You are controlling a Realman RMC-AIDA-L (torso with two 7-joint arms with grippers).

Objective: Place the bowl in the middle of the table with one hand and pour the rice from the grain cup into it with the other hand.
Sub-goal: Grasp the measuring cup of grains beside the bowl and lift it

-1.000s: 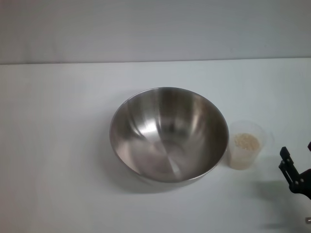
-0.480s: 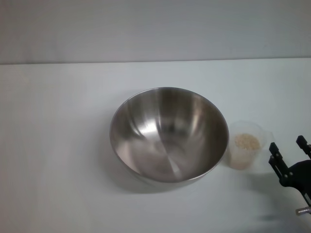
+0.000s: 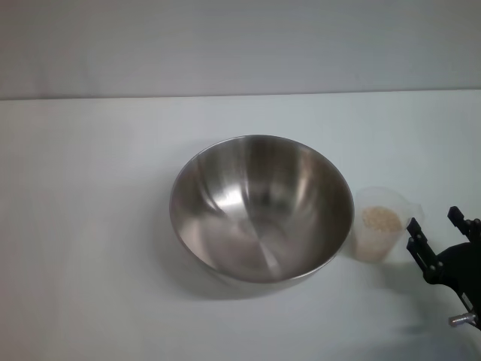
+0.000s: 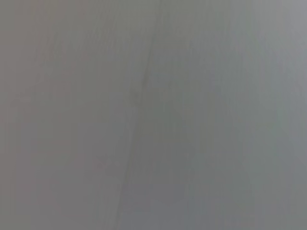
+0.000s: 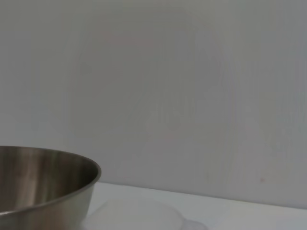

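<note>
The steel bowl (image 3: 261, 208) stands empty on the white table (image 3: 90, 226), near its middle. Just to its right, almost touching the bowl's rim, is the translucent grain cup (image 3: 382, 223) with pale rice (image 3: 381, 219) in it. My right gripper (image 3: 438, 227) is at the lower right, open, its two black fingers pointing toward the cup from the right, a short gap away. The right wrist view shows the bowl's side (image 5: 45, 184) and the cup's rim (image 5: 139, 218) close by. My left gripper is out of view; its wrist camera sees only plain grey.
A grey wall (image 3: 240, 45) runs behind the table's far edge. Bare white tabletop lies left of the bowl and in front of it.
My right gripper has moved in from the right edge toward the cup, leftward and slightly up. Bowl and cup have not moved.
</note>
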